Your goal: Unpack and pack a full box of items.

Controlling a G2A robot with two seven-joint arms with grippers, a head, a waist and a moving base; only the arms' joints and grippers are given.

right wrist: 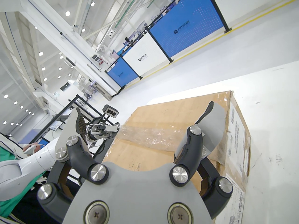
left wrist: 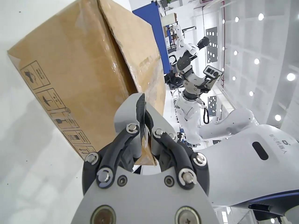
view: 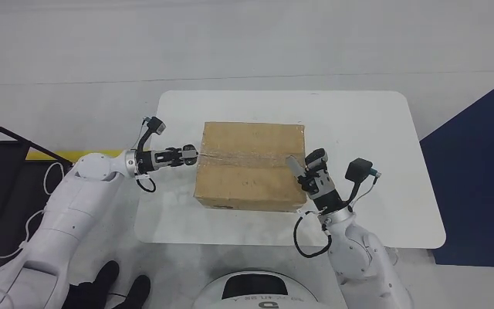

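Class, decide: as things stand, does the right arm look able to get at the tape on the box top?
Probably yes: the right gripper hangs open over the box, near the tape, with nothing between; the left gripper sits at the seam's far end.

I see a white, round-cornered tabletop on a pale grey floor. A dark blue partition panel stands on the right. A yellow floor stripe runs on the left.

Black handling pictograms line one side of the cardboard box. White labels, apparently shipping slips, cover another side; logos mark the partition panels behind.
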